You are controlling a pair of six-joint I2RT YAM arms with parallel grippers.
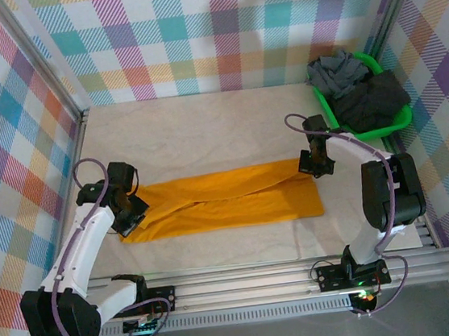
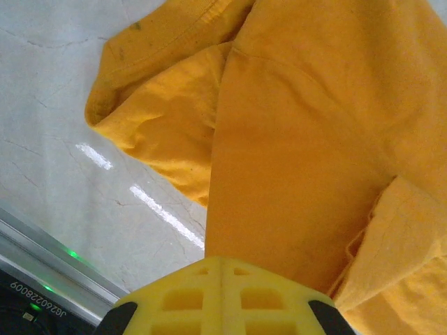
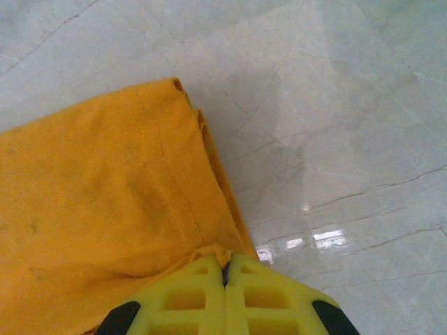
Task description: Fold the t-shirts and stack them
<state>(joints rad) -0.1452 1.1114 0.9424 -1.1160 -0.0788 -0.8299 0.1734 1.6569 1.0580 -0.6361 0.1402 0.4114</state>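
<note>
A mustard-orange t-shirt (image 1: 228, 200) lies stretched in a long folded band across the middle of the table. My left gripper (image 1: 134, 208) is at the band's left end. In the left wrist view its yellow fingers (image 2: 222, 259) are shut, with a taut fold of the orange cloth (image 2: 300, 139) running up from the tips. My right gripper (image 1: 311, 165) is at the band's upper right corner. Its tips (image 3: 225, 255) are shut and pinch a small bunch of the hemmed orange edge (image 3: 91, 209). A mid-grey t-shirt (image 1: 337, 72) and a dark charcoal t-shirt (image 1: 375, 100) lie crumpled in the basket.
The green plastic basket (image 1: 323, 105) stands at the back right corner, against the checked wall. A pale marbled table top (image 1: 204, 130) stretches bare behind the orange shirt. An aluminium rail (image 1: 246, 283) runs along the near edge by the arm bases.
</note>
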